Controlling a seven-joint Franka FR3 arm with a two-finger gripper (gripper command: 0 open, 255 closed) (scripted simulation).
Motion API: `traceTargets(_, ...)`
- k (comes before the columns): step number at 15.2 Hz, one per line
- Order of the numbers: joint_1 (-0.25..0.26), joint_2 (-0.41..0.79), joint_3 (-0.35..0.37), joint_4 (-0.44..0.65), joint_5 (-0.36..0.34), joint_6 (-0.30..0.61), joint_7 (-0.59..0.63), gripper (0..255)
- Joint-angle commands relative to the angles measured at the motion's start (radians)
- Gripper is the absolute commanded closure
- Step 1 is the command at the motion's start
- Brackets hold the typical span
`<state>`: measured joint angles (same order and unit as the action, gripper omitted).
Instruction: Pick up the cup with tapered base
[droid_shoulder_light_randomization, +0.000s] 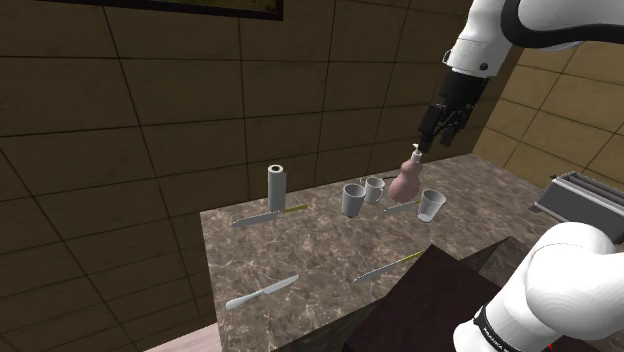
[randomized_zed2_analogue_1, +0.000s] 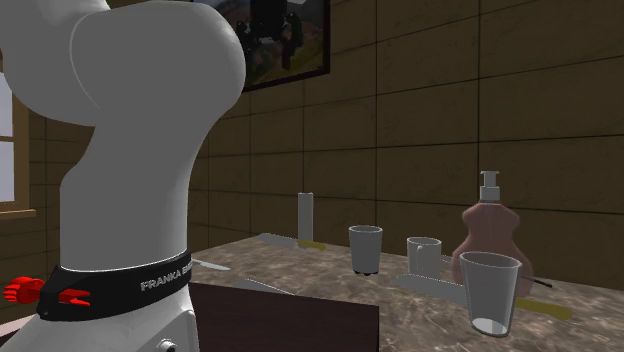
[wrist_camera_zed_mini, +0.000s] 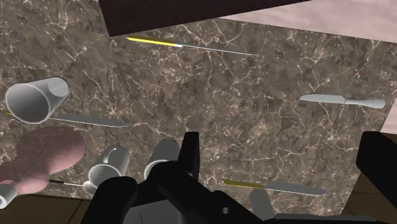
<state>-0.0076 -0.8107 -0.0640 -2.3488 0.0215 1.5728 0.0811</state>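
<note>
On marbled counter (droid_shoulder_light_randomization: 300, 250), tapered cup (droid_shoulder_light_randomization: 431, 204) upright, mouth up, axis vertical

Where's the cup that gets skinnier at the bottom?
In the shoulder view, the tapered cup stands upright near the right end of the table, just right of the pink soap bottle and a little nearer the camera.

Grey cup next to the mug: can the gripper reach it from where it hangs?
Probably yes. The gripper hangs open above the table, near the soap bottle. The grey cup stands upright, top unobstructed. The mug close beside it may crowd one finger.
</note>
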Motion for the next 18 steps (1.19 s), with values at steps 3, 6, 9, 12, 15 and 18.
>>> traceTargets(3, -0.006, 0.032, -0.021, -0.031, -0.011, 0.066, -0.021, 0)
traceTargets(6, -0.014, 0.092, -0.053, -0.068, -0.024, 0.165, -0.053, 0)
traceTargets(9, -0.021, 0.164, -0.086, -0.092, -0.034, 0.265, -0.085, 0)
traceTargets(12, -0.025, 0.248, -0.119, -0.103, -0.037, 0.364, -0.118, 0)
traceTargets(15, -0.026, 0.343, -0.153, -0.101, -0.033, 0.459, -0.155, 0)
traceTargets(18, -0.024, 0.446, -0.186, -0.086, -0.018, 0.550, -0.196, 0)
